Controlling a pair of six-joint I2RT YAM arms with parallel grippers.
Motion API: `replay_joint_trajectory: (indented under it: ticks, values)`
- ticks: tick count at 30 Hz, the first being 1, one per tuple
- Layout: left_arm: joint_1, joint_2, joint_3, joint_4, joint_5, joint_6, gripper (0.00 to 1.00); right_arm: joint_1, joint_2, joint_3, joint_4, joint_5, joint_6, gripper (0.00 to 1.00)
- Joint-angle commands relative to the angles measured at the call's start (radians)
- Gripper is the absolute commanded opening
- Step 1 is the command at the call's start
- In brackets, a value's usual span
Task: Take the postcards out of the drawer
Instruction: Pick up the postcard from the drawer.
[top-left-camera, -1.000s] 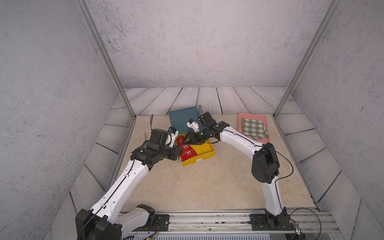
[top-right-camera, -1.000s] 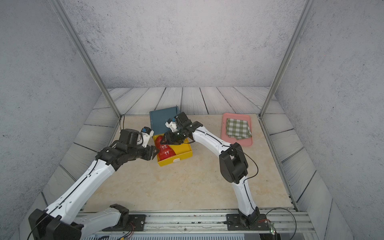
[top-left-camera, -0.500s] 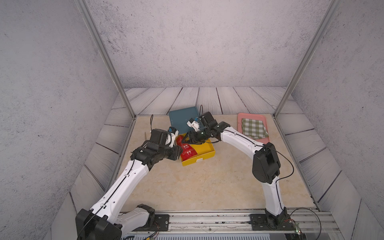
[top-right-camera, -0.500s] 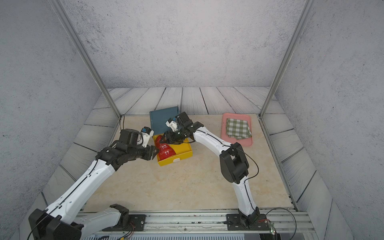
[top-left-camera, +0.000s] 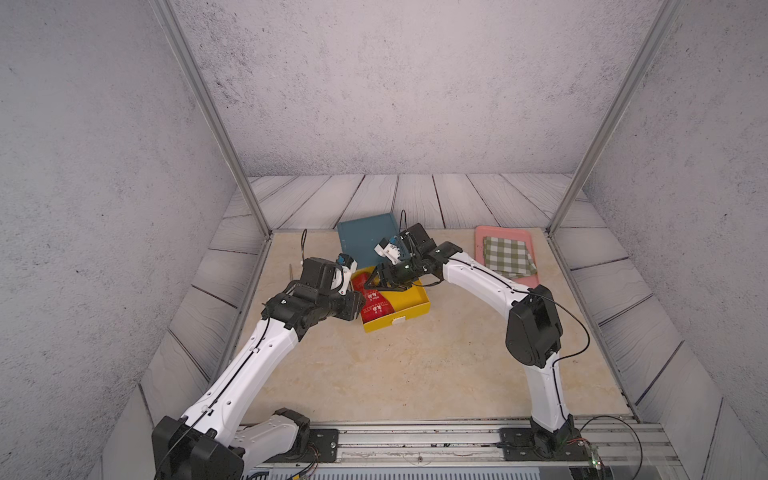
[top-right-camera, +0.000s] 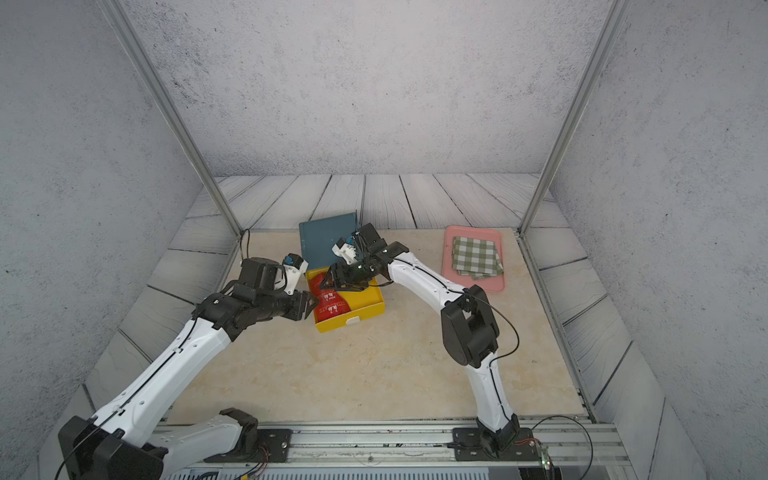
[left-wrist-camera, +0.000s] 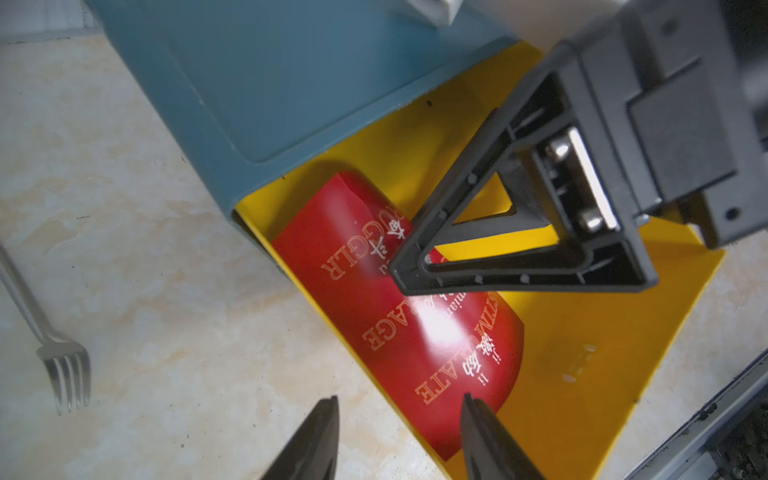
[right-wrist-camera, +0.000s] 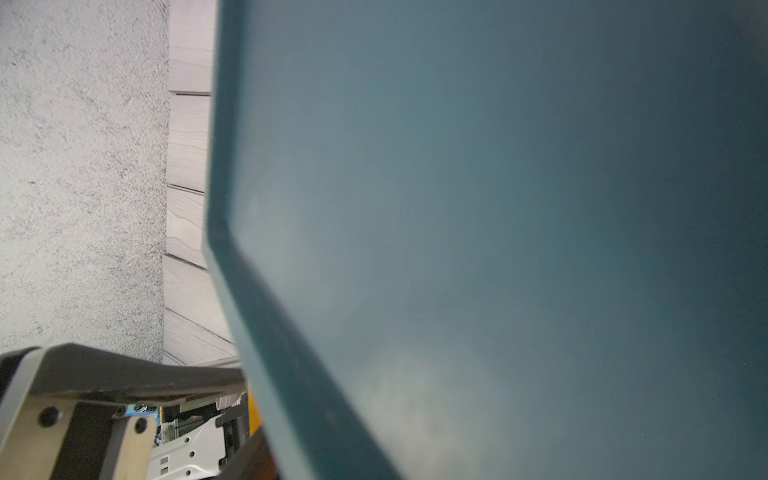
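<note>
Step in hand: grasping. Curled glossy red postcards with white lettering (left-wrist-camera: 449, 365) lie centre frame in the open yellow plastic drawer (left-wrist-camera: 582, 332). The left fingers (left-wrist-camera: 324, 428) are spread, straddling the card edge. The right fingers (left-wrist-camera: 457, 279) are over the cards, and whether they are spread cannot be told. Next move, as judged: pinch, then lift clear.

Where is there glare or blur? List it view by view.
Left wrist view: a bright glare spot washes out some lettering on the postcards. Right wrist view: the blue cabinet fills the frame, out of focus, with a pale hazy sheen. In both top views: even, soft light, faint shadows, no glare.
</note>
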Motion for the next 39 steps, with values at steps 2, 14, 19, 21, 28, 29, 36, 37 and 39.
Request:
replay_joint_trajectory:
  ticks: [2, 14, 19, 21, 28, 29, 36, 37, 39]
  values:
    - [-0.005, 0.008, -0.006, 0.02, -0.001, -0.004, 0.53, 0.011, -0.051, 0.004, -0.099, -0.028, -0.035, 0.65]
    - [-0.005, 0.009, -0.008, 0.024, 0.005, -0.007, 0.53, 0.007, -0.087, -0.002, -0.062, -0.04, -0.015, 0.65]
    - [-0.005, 0.008, -0.009, 0.022, 0.005, -0.007, 0.53, 0.007, -0.075, -0.018, -0.059, -0.043, -0.016, 0.66]
    - [-0.005, 0.008, -0.008, 0.016, 0.005, -0.009, 0.54, 0.007, -0.075, -0.025, -0.052, -0.044, -0.012, 0.66]
    - [-0.005, 0.002, -0.022, 0.031, 0.003, -0.045, 0.54, 0.007, -0.069, -0.021, -0.037, -0.047, -0.003, 0.66]
    - [-0.005, 0.004, -0.022, 0.035, 0.007, -0.047, 0.51, 0.007, -0.069, -0.022, -0.036, -0.048, -0.002, 0.65]
    - [-0.005, 0.028, -0.027, 0.071, 0.048, -0.082, 0.44, 0.008, -0.073, -0.036, -0.013, -0.055, 0.008, 0.66]
    - [-0.005, 0.027, -0.028, 0.075, 0.049, -0.087, 0.41, 0.007, -0.074, -0.038, -0.012, -0.056, 0.008, 0.66]
    - [-0.005, 0.022, -0.029, 0.085, 0.049, -0.095, 0.37, 0.006, -0.075, -0.042, -0.011, -0.054, 0.009, 0.66]
